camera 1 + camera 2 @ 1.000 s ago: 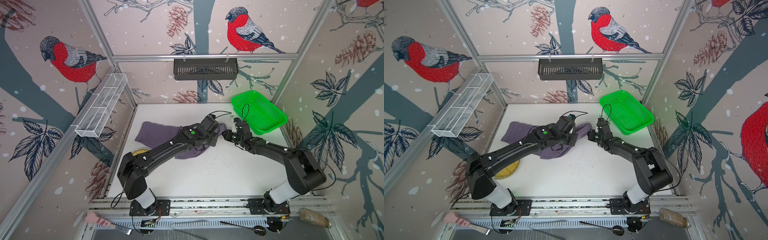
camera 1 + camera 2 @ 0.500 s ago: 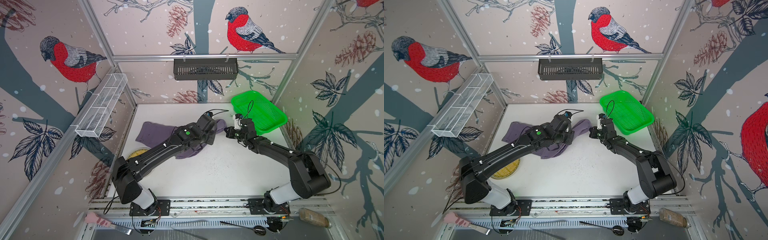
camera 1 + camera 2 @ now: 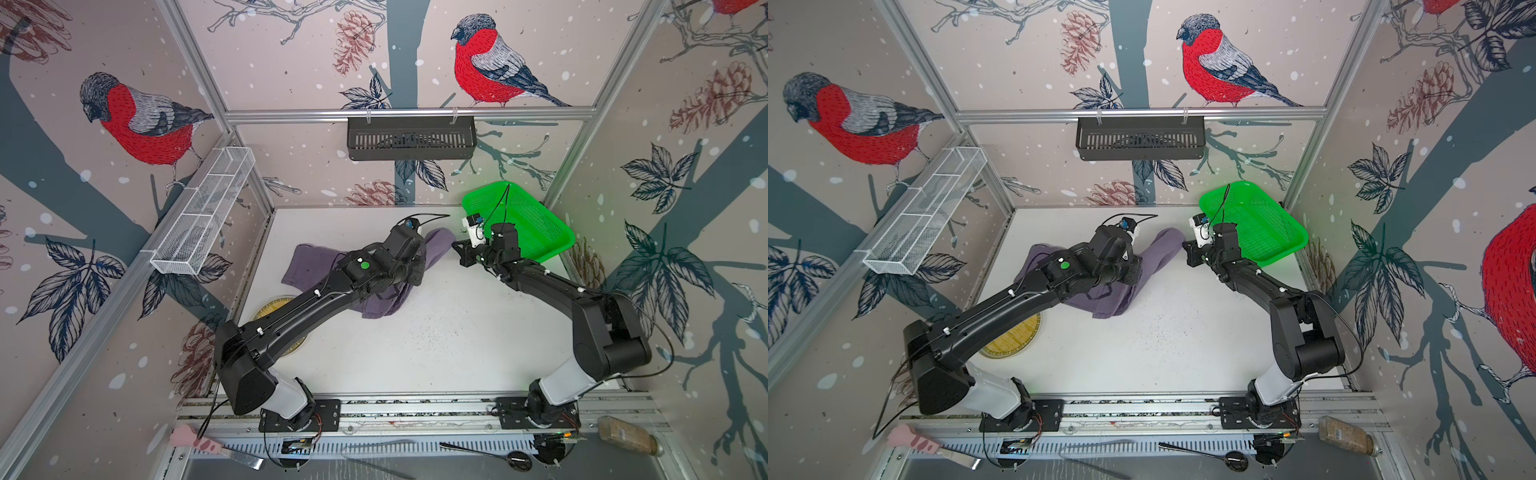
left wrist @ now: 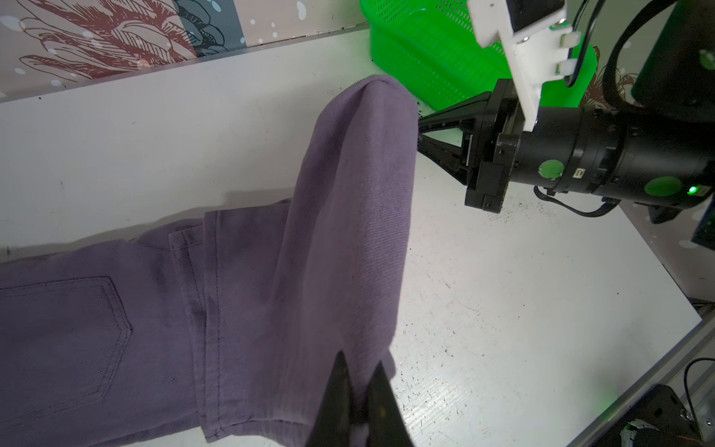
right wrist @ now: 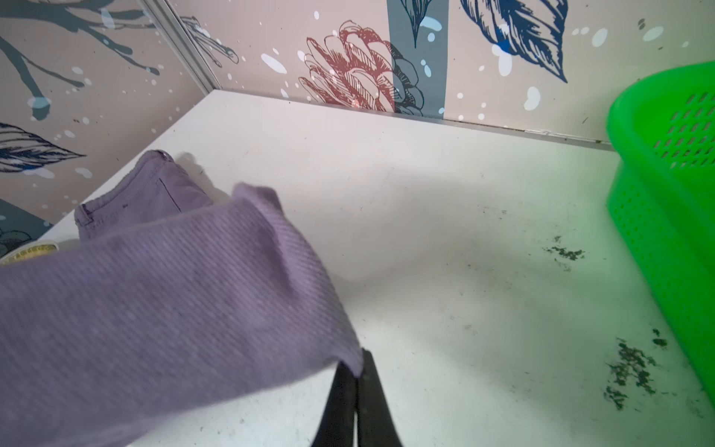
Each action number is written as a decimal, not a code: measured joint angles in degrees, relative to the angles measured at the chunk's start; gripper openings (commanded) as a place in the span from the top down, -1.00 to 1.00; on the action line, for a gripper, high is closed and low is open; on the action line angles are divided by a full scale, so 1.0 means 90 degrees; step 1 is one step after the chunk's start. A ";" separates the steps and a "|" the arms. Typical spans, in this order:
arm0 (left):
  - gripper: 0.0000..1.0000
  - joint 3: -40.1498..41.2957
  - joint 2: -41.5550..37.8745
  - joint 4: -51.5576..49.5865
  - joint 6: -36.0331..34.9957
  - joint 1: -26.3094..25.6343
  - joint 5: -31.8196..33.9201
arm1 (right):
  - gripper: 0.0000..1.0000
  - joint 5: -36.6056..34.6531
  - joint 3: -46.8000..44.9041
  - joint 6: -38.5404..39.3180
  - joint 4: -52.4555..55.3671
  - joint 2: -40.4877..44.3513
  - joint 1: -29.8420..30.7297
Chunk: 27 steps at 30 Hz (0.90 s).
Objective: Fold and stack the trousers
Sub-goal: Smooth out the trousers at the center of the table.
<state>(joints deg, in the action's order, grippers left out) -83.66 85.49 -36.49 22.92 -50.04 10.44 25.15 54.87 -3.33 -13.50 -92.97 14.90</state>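
- Purple-grey cloth: the trousers point(image 3: 305, 266) lie crumpled on the desk point(image 3: 436, 345) under the left pincer point(image 4: 358, 373), with one leg held up off it as a raised fold between the two pincers.
- The left pincer is closed, pinching that leg's edge.
- The right pincer point(image 5: 358, 373) is closed too, its tips nipping the fold's opposite edge; the green basket point(image 5: 657, 240) stands just beside it.
- Two grips on one leg probably serve to stretch it flat before folding it over.

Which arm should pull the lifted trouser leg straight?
Right, probably: right gripper pinches the trousers at the leg end, nearest the green basket; left gripper grips too, but its arm crosses the cloth.
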 measured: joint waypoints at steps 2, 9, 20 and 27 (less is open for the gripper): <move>1.00 0.0070 0.0015 0.0034 0.0002 0.0000 -0.0204 | 0.75 0.0066 0.0061 0.0102 0.0022 -0.0066 -0.0019; 1.00 0.0520 0.0102 0.0593 0.0097 0.0000 -0.0906 | 0.45 0.0274 0.0049 0.0192 0.0131 0.0311 -0.0085; 1.00 0.1013 0.0576 0.1433 0.0289 -0.0046 -0.2220 | -0.09 -0.0559 -0.0129 -0.0733 0.1457 0.1486 -0.0821; 0.96 0.1222 0.0940 0.1591 0.0126 -0.0338 -0.2676 | -0.19 -0.0469 -0.0809 -0.2064 0.2368 0.2358 -0.1035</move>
<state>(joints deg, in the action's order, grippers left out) -72.66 93.95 -22.17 24.05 -53.08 -13.65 20.93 47.59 -21.91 7.81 -71.75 5.58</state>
